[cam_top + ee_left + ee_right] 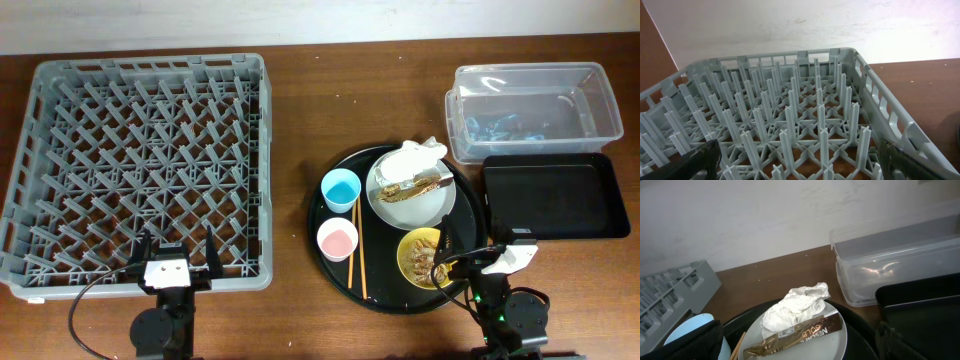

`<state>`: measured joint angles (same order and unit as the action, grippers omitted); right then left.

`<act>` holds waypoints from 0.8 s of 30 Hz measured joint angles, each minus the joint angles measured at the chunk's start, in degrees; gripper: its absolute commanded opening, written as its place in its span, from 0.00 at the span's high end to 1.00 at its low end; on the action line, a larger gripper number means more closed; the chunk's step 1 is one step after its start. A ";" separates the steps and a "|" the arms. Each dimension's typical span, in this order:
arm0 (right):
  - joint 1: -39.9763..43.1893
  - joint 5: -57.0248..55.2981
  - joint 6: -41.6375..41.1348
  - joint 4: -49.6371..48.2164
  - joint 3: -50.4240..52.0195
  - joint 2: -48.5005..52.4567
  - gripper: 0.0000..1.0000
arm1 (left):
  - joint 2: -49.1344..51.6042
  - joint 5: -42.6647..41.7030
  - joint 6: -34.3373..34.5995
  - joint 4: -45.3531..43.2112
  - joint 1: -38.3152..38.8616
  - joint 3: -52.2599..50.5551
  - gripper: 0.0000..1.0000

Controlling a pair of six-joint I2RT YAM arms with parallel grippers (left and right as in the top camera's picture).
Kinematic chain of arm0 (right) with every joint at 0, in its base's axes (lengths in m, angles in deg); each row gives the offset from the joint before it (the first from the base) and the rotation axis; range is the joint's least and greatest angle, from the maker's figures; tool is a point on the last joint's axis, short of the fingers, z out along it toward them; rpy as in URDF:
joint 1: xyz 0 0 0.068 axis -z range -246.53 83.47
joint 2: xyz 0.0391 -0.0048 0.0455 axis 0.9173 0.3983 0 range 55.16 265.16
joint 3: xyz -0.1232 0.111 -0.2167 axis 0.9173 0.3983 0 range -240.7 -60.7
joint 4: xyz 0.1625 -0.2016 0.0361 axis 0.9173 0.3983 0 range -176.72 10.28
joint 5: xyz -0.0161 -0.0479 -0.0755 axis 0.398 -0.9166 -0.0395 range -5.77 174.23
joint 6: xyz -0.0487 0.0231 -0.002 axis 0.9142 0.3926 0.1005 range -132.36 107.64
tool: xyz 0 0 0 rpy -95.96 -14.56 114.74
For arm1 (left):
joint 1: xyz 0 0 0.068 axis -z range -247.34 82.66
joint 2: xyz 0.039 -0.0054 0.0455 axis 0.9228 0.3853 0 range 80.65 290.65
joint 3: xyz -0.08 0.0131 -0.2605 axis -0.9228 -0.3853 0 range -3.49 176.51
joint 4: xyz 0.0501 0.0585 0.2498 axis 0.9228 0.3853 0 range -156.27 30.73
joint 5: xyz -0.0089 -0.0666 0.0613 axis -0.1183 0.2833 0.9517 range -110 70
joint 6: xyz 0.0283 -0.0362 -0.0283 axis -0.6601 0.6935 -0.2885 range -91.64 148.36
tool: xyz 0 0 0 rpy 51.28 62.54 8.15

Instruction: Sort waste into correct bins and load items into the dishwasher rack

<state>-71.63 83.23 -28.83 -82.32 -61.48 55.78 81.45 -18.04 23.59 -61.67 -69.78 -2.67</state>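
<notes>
Table: round tray holds plate, yellow bowl.

shiny brown-gold wrapper on the white plate, it read "GOLD" and "NESCAFE" in tilted letters, no other words could be read

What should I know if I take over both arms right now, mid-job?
Left gripper: open, empty, over the dishwasher rack's near edge.
Right gripper: open, empty, next to the yellow bowl.
Blue cup, pink cup, chopsticks, plate with napkin and brown wrapper, and the scrap-filled bowl all sit on the round black tray.
Done: nothing; rack holds no dishes.
Left: waste into clear tub or flat black tray, then the dishes and chopsticks into the rack.
</notes>
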 measured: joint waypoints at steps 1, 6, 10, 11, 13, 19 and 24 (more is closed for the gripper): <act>0.00 0.00 -0.02 0.00 0.00 0.00 0.02 | 0.00 0.00 0.00 0.00 0.00 0.00 0.01; 0.00 0.00 -0.02 0.00 0.00 0.00 0.02 | 0.00 0.00 0.00 0.00 0.00 0.00 0.01; 0.00 -0.02 0.00 0.00 0.00 0.00 0.02 | 0.00 0.00 0.00 0.00 0.00 0.00 0.01; 0.00 0.00 0.00 0.00 0.00 0.00 0.02 | 0.00 0.00 0.00 0.00 0.00 0.00 0.01; 0.00 0.00 0.02 0.00 0.00 0.00 0.02 | 0.00 0.00 0.00 0.00 0.00 0.00 0.01; 0.00 -0.02 -0.04 0.00 0.00 0.00 0.02 | 0.00 0.00 0.00 0.00 0.00 0.00 0.01; 0.00 -0.70 0.00 -0.13 0.00 0.00 0.02 | 0.00 0.00 0.00 0.00 0.00 0.00 0.01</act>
<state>-71.63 82.53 -28.83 -82.45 -61.48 55.78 81.45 -18.04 23.59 -61.67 -69.78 -2.67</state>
